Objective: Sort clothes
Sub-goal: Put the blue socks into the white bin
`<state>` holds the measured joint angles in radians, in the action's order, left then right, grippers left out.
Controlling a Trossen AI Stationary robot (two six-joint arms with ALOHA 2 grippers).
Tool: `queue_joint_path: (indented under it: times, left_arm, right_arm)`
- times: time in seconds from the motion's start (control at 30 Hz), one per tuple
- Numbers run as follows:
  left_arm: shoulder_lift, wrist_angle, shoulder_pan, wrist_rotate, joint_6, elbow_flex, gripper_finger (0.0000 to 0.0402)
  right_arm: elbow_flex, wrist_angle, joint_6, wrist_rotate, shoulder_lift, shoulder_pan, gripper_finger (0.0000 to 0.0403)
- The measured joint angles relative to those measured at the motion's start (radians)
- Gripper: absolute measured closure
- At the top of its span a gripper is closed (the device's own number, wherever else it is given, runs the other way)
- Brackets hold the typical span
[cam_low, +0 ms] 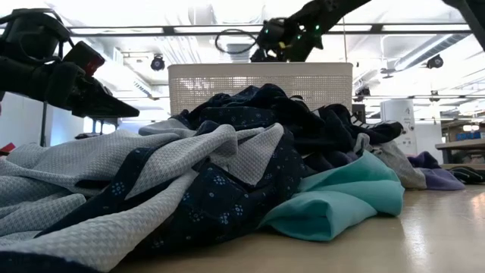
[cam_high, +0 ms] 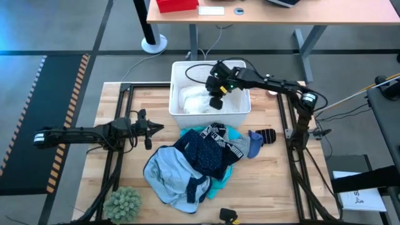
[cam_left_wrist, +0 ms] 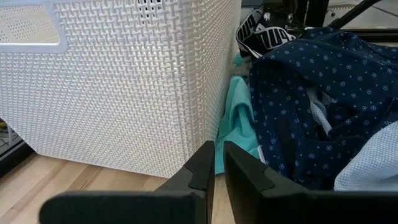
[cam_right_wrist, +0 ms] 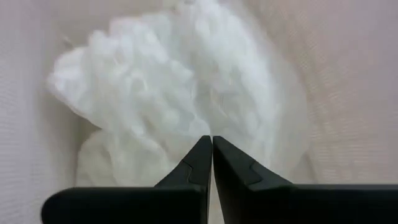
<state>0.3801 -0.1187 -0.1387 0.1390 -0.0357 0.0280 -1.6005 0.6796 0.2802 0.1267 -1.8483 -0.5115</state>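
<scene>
A pile of clothes lies on the table in front of the white basket (cam_high: 240,106): a navy patterned garment (cam_high: 209,155), a light blue one (cam_high: 170,175), a turquoise one (cam_low: 341,201), a black one with a white lettered waistband (cam_high: 220,134), a grey one (cam_high: 255,145) and a dark striped sock (cam_high: 267,135). A white garment (cam_right_wrist: 168,93) lies inside the basket. My right gripper (cam_right_wrist: 212,146) is shut and empty, pointing down over the white garment. My left gripper (cam_left_wrist: 219,155) is shut and empty left of the pile, level, near the basket's front corner.
A fuzzy green ball (cam_high: 123,203) sits at the table's near left. A small yellow and black object (cam_high: 228,215) lies at the near edge. Black frame rails (cam_high: 289,134) run along both sides of the table. Bare wood shows at the near right.
</scene>
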Motion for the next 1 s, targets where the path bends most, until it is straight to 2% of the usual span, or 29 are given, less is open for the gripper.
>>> queue_joint_path:
  times: [0.3,0.63,0.77,1.0]
  left_arm:
    - [0.0,0.0,0.0,0.0,0.0,0.0,0.038]
    - [0.0,0.0,0.0,0.0,0.0,0.0,0.038]
    - [0.0,0.0,0.0,0.0,0.0,0.0,0.038]
    - [0.0,0.0,0.0,0.0,0.0,0.0,0.038]
  right_arm:
    - [0.0,0.007,-0.012,-0.019,0.151,-0.004,0.0403]
    - [0.028,0.178,-0.034,-0.025,0.388,0.018,0.0403]
    - [0.184,0.108,-0.042,-0.023,0.516,0.032,0.0403]
    - [0.549,-0.145,-0.16,-0.039,0.773,0.07,0.0403]
